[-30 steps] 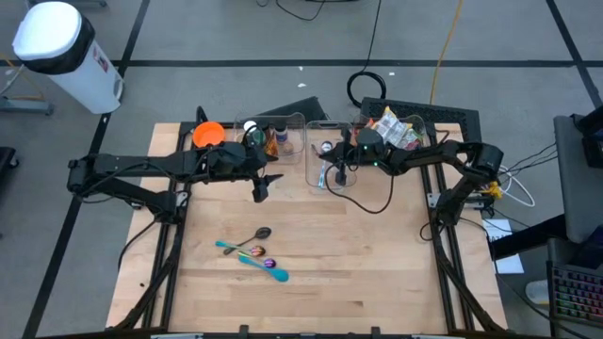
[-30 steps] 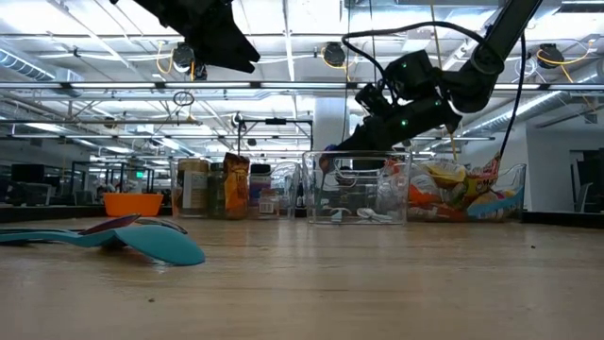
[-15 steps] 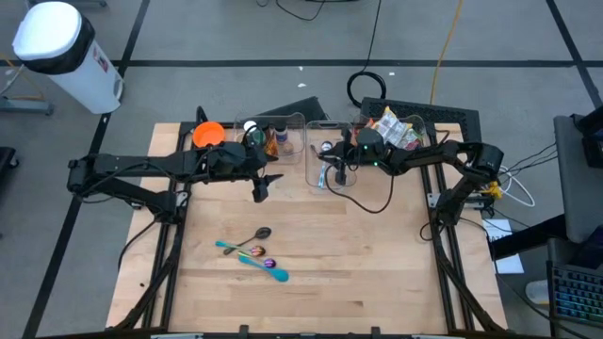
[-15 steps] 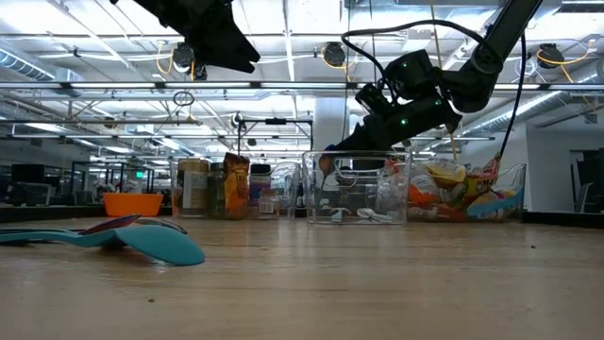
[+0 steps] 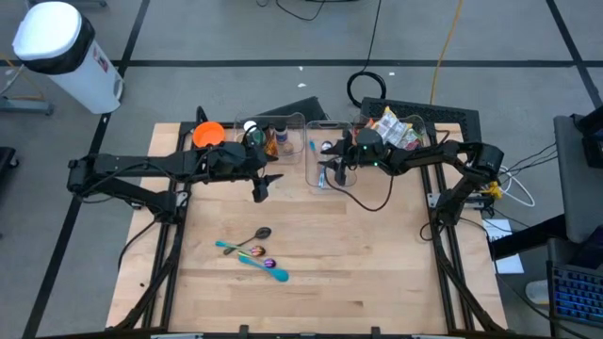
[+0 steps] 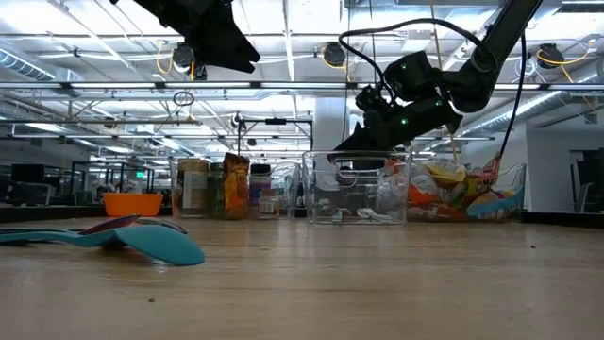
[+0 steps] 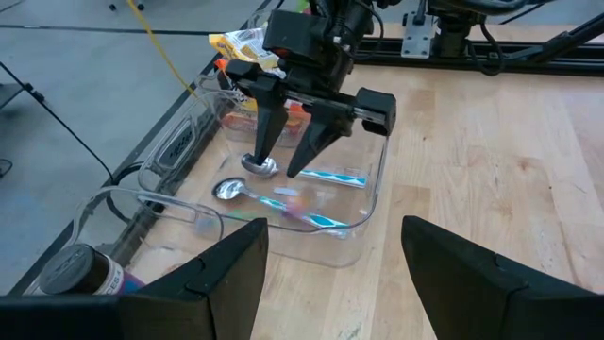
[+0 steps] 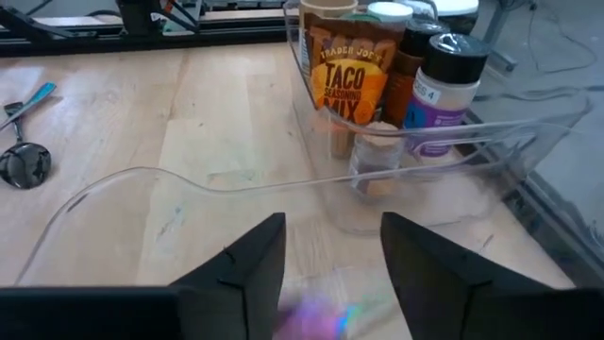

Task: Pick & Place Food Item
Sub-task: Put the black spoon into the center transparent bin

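Note:
A clear plastic bin point(image 5: 327, 155) point(image 7: 368, 203) stands at the table's far middle. In it lie two metal spoons point(image 7: 247, 178) and a blurred teal-and-purple spoon point(image 7: 297, 210) point(image 8: 326, 316). My right gripper point(image 7: 274, 170) point(image 5: 324, 174) point(image 6: 332, 157) hangs open just over the bin, fingers slanting down, with nothing between them. My left gripper point(image 5: 259, 191) point(image 7: 330, 274) waits open above the table, left of the bin. Several more spoons point(image 5: 250, 248) point(image 6: 123, 238) lie on the wood nearer the front.
A clear bin of spice jars point(image 5: 271, 137) point(image 8: 377, 76) and an orange bowl point(image 5: 208, 134) stand at the far left. A bin of snack bags point(image 5: 396, 127) point(image 6: 453, 194) is at the far right. A white cylinder point(image 5: 61, 52) stands on the floor beyond the table.
My right gripper has opened over the clear bin and rolled slightly, staying in place. The teal-and-purple spoon that it held has dropped out of its fingers into the bin.

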Controlling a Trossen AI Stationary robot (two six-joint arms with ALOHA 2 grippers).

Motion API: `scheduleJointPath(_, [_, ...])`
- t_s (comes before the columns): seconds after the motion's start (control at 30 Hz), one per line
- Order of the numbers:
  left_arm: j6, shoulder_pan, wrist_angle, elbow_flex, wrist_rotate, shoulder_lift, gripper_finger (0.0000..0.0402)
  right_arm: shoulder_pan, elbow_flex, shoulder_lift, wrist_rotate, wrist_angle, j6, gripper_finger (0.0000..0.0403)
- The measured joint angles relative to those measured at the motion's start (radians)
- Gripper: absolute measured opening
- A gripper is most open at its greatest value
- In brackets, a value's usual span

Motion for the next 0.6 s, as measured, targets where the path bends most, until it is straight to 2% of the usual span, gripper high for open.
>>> scheduleJointPath(0.33, [0.0, 0.0, 0.0, 0.0, 0.0, 0.0, 0.0248, 0.0, 0.0, -0.029, -0.051, -0.004, 0.025, 0.0182])
scheduleJointPath(0.6, [-0.001, -0.001, 0.0, 0.0, 0.0, 0.0, 0.0248, 0.021, 0.001, -0.189, -0.05, -0.093, 0.024, 0.0183])
